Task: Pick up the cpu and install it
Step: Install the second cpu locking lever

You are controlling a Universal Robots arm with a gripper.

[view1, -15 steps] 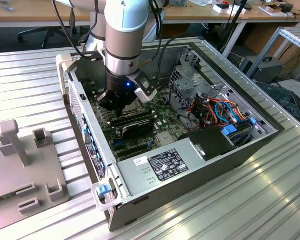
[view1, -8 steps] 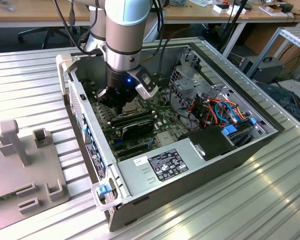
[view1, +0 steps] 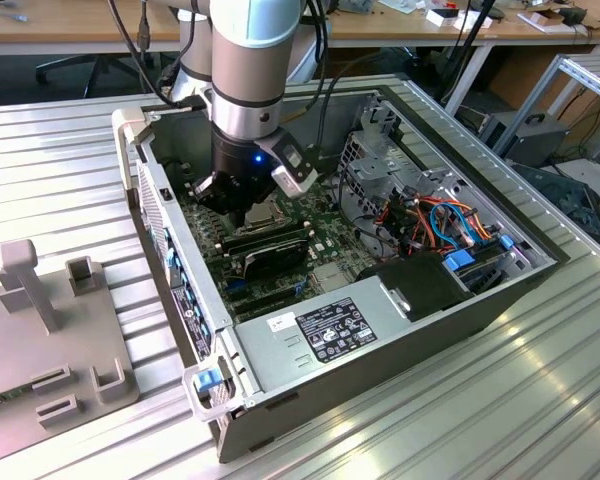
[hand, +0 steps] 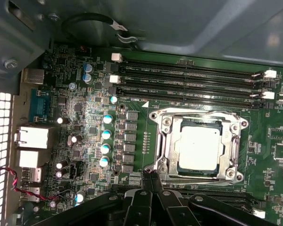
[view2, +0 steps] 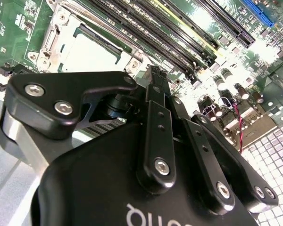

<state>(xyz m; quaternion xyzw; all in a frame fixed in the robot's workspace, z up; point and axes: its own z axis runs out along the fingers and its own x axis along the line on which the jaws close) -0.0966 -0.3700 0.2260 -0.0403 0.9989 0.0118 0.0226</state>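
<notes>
My arm reaches down into the open computer case (view1: 410, 330) on the bench (view1: 540, 400). My tool (hand: 150, 178), fingertips pressed together and holding nothing, hovers just beside the socket frame (hand: 162, 141), where the cpu (hand: 199, 148) lies seated.

Open computer case (view1: 380, 330) on slatted metal table (view1: 540, 400); grey fixture (view1: 50, 340) beside it.

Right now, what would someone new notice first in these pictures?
The robot arm reaching down into the open computer case in the exterior view. In the first wrist view, the pale cpu sits in its metal-framed socket on the green motherboard, the black claw beside it.
</notes>
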